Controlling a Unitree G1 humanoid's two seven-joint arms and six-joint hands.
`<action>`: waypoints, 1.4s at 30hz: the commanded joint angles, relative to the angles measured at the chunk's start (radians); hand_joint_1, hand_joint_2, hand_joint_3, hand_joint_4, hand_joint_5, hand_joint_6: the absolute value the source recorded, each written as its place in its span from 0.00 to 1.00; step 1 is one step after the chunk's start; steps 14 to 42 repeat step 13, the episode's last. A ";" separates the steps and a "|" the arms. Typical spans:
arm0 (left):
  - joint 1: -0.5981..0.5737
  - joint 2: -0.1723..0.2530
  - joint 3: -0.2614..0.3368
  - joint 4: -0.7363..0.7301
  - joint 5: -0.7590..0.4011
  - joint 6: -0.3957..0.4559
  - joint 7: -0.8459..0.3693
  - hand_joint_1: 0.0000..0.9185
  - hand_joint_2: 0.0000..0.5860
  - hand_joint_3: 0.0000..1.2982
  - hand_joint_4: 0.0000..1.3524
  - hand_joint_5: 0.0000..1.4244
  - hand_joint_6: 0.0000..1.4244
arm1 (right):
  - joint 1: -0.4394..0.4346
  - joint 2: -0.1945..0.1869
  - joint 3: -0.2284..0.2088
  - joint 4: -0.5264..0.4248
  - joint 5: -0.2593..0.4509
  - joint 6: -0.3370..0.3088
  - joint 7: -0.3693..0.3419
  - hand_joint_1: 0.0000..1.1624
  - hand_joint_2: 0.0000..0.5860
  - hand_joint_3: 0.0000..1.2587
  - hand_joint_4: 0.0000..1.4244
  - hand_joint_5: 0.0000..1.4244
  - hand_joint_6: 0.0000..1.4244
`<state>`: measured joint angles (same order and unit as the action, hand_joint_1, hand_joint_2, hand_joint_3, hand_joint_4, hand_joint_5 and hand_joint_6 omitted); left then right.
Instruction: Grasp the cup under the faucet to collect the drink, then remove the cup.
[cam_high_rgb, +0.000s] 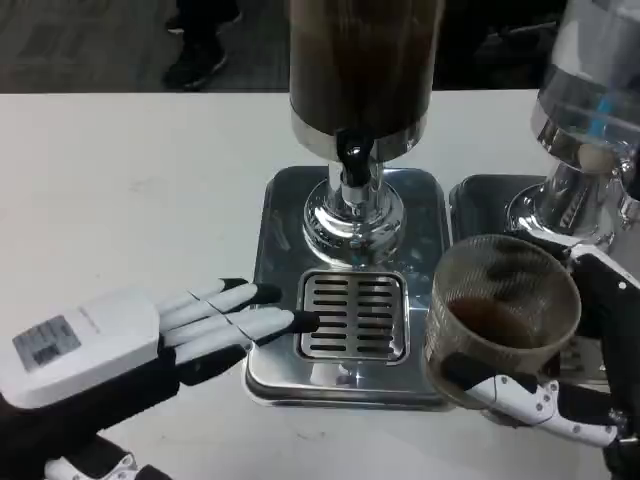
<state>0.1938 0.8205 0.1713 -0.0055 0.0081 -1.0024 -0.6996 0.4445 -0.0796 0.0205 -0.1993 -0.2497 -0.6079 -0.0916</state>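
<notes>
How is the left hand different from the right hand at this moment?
The left hand holds nothing, while the right hand holds the cup with brown drink in it. The left hand lies flat with its fingers stretched toward the drip tray; the right hand's fingers wrap the cup from the right. The left hand shows its white back; the right hand is mostly hidden behind the cup. Both are beside the tray.
</notes>
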 joint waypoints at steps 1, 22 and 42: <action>-0.006 0.019 -0.010 0.009 0.009 0.005 0.013 0.00 0.16 0.04 0.00 0.00 0.00 | -0.017 0.009 -0.003 -0.018 0.023 -0.011 -0.005 0.95 0.24 0.81 0.74 0.80 0.91; -0.001 0.018 -0.009 0.006 0.008 0.009 0.015 0.00 0.16 0.05 0.00 0.00 0.00 | -0.017 0.012 -0.004 -0.016 0.023 -0.014 -0.006 0.95 0.24 0.81 0.74 0.81 0.91; -0.001 0.018 -0.009 0.006 0.008 0.009 0.015 0.00 0.16 0.05 0.00 0.00 0.00 | -0.017 0.012 -0.004 -0.016 0.023 -0.014 -0.006 0.95 0.24 0.81 0.74 0.81 0.91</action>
